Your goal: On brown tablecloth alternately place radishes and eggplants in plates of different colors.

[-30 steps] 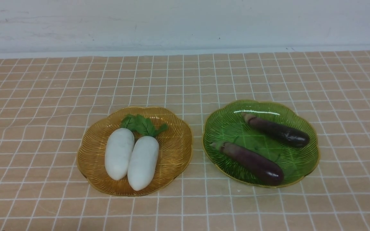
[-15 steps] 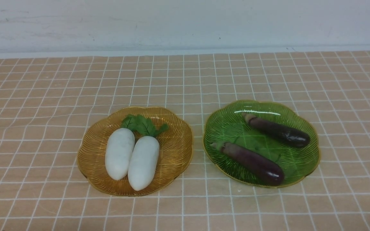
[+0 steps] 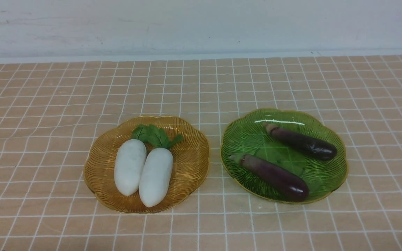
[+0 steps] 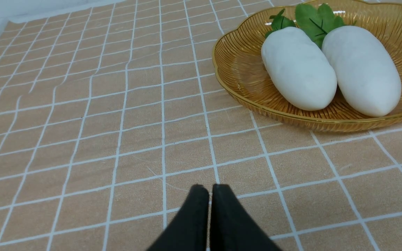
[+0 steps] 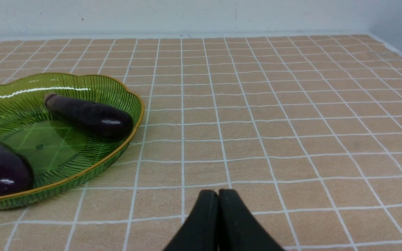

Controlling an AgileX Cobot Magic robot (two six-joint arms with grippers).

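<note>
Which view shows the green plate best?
The front view: the green plate appears whole there, with both eggplants inside. The right wrist view cuts off one side; the left wrist view shows at most a sliver.

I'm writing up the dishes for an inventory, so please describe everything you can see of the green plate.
The green plate is translucent, looks like plastic or glass, with a scalloped outline, a gold-coloured rim and fine ribs running up its sides from a smoother round middle. It sits upright on the brown tablecloth, to the right of the amber plate and apart from it. Two dark eggplants lie in it, side by side with a gap between. No gripper touches it.
</note>
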